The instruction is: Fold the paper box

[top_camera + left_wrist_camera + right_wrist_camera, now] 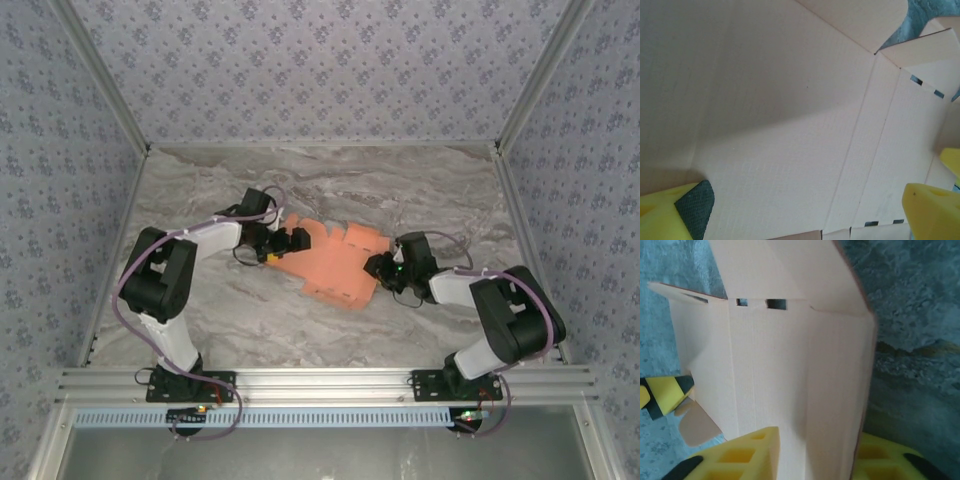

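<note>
The paper box is a notched salmon-orange blank lying mid-surface, partly lifted, with one pincer at each end. I judge it very light and thin: stiff along its panels, ready to hinge at the scored creases, and easy to buckle or dent if squeezed hard. It would also skate across the marble-patterned top if I pushed it flat. I'd take hold at a panel edge close to a crease, not on the small slotted tabs.

The left arm reaches in from the near left, its forearm angled toward the far side. The left pincer is at the blank's left end, and in the wrist view its yellow fingers stand wide apart with card spread before them.

The right arm bends in from the near right. The right pincer straddles a raised panel at the right end, and I cannot tell whether it is clamped.
</note>
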